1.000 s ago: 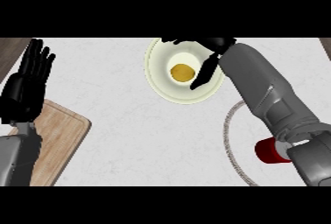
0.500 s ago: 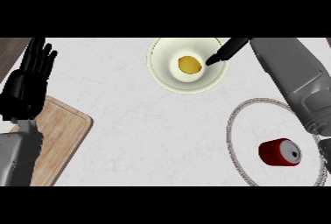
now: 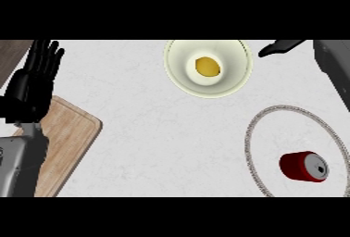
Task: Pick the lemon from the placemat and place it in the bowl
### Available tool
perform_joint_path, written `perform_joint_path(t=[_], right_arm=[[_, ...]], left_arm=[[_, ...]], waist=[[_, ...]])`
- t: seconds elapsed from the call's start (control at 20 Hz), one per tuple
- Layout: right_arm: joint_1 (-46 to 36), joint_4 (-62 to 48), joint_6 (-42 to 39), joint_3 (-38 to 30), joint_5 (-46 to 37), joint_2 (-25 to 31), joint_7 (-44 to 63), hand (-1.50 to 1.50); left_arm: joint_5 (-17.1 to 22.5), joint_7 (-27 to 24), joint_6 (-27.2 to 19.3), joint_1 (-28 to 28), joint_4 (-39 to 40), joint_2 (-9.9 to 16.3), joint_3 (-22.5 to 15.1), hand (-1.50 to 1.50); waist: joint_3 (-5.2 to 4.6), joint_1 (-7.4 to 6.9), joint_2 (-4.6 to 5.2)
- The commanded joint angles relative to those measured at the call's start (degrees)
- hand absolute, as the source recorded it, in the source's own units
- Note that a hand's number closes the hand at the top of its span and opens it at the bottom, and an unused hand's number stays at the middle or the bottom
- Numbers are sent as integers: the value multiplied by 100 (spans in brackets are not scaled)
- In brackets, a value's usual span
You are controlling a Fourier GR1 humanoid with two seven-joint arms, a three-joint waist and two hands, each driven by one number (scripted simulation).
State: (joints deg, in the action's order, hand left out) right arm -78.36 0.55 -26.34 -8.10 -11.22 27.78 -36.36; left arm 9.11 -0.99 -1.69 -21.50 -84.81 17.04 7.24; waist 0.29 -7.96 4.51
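Note:
The yellow lemon (image 3: 206,66) lies inside the pale cream bowl (image 3: 236,78) at the top centre of the counter. My right hand (image 3: 280,46) shows only as dark fingers at the top right, just beyond the bowl's right rim and apart from it, holding nothing. Its grey forearm runs down the right edge. The round white placemat (image 3: 256,139) with a grey speckled border lies at the lower right. My left hand (image 3: 34,81) rests open at the left edge, fingers straight and pointing up.
A red can (image 3: 304,166) lies on its side on the placemat. A wooden cutting board (image 3: 68,139) sits at the lower left, partly under my left forearm. A dark wood strip (image 3: 14,51) shows at the top left corner.
My right hand has let go of the lemon, which stays in the bowl. The hand and forearm have drawn back to the right, uncovering the placemat and the red can.

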Motion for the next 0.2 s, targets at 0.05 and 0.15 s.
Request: perform_joint_path(t=[0.05,0.15], right_arm=[[254,52,-386,-95,96,405,-190,-150],[150,82,-550,-143,143,594,-72,-150]], left_arm=[[-11,21,42,-14,-9,44,-11,0],[-11,-24,0,-42,-55,-49,-53,0]], waist=[[17,-93,57],[22,-160,94]])
